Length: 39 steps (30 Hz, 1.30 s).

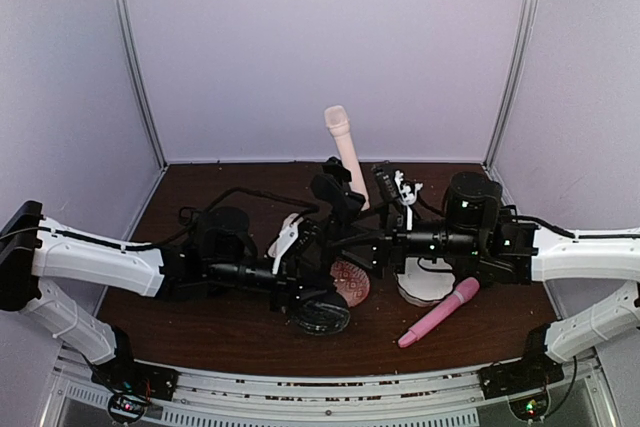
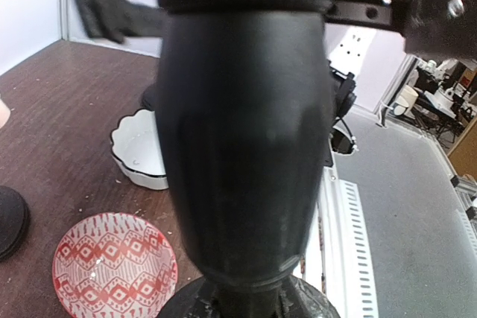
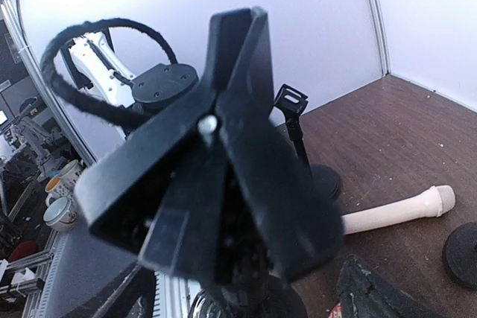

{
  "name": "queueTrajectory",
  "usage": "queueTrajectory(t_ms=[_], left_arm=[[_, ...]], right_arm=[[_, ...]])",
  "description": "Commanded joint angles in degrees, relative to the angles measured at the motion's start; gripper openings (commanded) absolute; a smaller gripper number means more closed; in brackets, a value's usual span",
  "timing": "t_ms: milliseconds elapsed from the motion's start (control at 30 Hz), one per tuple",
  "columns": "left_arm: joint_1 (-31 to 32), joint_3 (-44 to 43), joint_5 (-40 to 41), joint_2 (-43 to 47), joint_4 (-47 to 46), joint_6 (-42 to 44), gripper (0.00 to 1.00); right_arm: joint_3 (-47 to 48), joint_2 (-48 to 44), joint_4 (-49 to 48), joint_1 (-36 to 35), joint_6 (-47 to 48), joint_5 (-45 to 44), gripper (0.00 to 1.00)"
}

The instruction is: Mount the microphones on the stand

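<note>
Microphones: pale peach-cream plastic microphone [image 1: 338,142] upright at back of dark brown desk [image 1: 200,332], lower end hidden behind black hardware. Bright pink plastic microphone [image 1: 438,313] flat on desk, front right, just beside white scalloped dish [image 1: 425,289]. Second cream microphone [image 3: 395,214] flat on desk near slim black clip stand [image 3: 298,143]. Left tool [image 1: 305,272], right tool [image 1: 372,245]: crowded mid-desk, wrist views blocked; cannot tell if open or closed.

No text, label, brand, number or sign can be read in any view.
</note>
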<state>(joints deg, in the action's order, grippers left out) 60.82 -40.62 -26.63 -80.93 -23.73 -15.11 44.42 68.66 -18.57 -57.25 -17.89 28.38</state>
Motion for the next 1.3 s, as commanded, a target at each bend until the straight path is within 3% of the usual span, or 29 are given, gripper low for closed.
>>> queueTrajectory(t_ms=[0, 133, 567, 867, 1000, 1167, 1267], left_arm=[[0.1, -2.3, -3.4, 0.3, -7.5, -0.4, 0.0], [0.2, -2.6, -2.7, -0.4, -7.6, -0.9, 0.0], [-0.5, -1.2, 14.2, 2.0, -4.6, -1.0, 0.0], [-2.3, -0.1, 16.2, 2.8, -6.3, -2.8, 0.0], [-2.4, -0.9, 12.7, 4.1, -3.4, 1.3, 0.0], [-2.4, -2.5, -6.1, 5.1, 1.0, 7.3, 0.0], [-2.3, -2.8, -11.2, 5.1, 1.8, 7.6, 0.0]], right_arm=[[3.7, 3.5, 0.2, 0.3, 2.1, 0.8, 0.86], [4.8, 7.1, -3.9, 0.3, -0.9, 4.9, 0.85], [1.4, 5.3, -6.3, -1.9, -7.4, 8.5, 0.8], [-3.6, 1.1, -7.8, -3.4, -10.3, 9.1, 0.76], [-4.2, 0.2, -5.6, -3.0, -7.0, 8.1, 0.75], [-1.6, -2.3, 1.6, -0.1, 2.0, 8.0, 0.74], [-0.1, -2.4, 4.6, 1.3, 6.3, 7.2, 0.71]])
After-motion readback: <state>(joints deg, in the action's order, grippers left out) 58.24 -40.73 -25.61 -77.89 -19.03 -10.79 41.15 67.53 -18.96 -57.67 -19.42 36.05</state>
